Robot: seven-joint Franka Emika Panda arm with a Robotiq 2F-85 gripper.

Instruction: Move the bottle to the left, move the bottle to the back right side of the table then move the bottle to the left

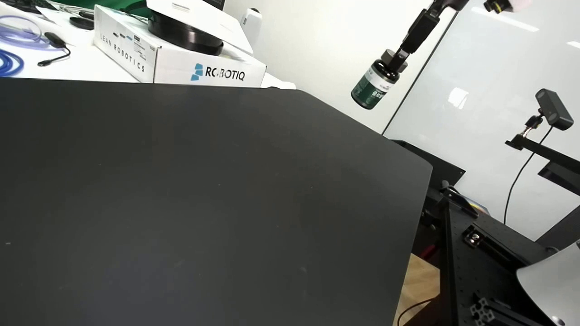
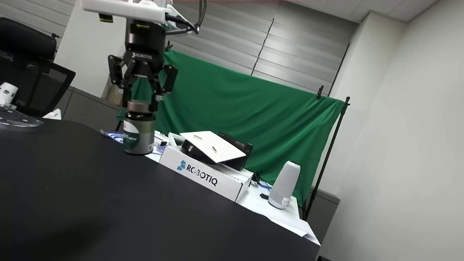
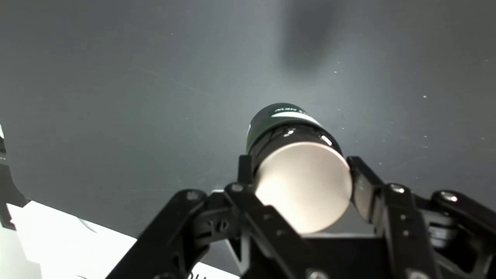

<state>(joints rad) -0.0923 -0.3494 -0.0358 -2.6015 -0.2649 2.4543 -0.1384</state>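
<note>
Beyond the black table (image 1: 204,203), a green cloth (image 2: 246,112) is hanging as background. By the gripper (image 2: 140,105), the bottle (image 2: 139,132) is being held at its cap (image 3: 304,188): the fingers (image 3: 245,168) are standing only partly apart, and the cap is being pressed between them from both sides. The bottle is not touching the table; it is hanging in the air over it. One of the three carries is seemingly being performed; which one, cannot be told, although in an exterior view the bottle is appearing toward the far right. Next, probably a level lowering at the wanted place is being called for, with release only after contact. On the gripper, "ROBOTIQ" is being shown. On the green label (image 2: 132,137), "NEW" is being made out; smaller letters are not being resolved. Farther out, on the white box (image 1: 181,68), "ROBOTIQ" is being displayed beside a blue mark (image 1: 196,72), and "LEAN ROBOTICS" on another face.
</note>
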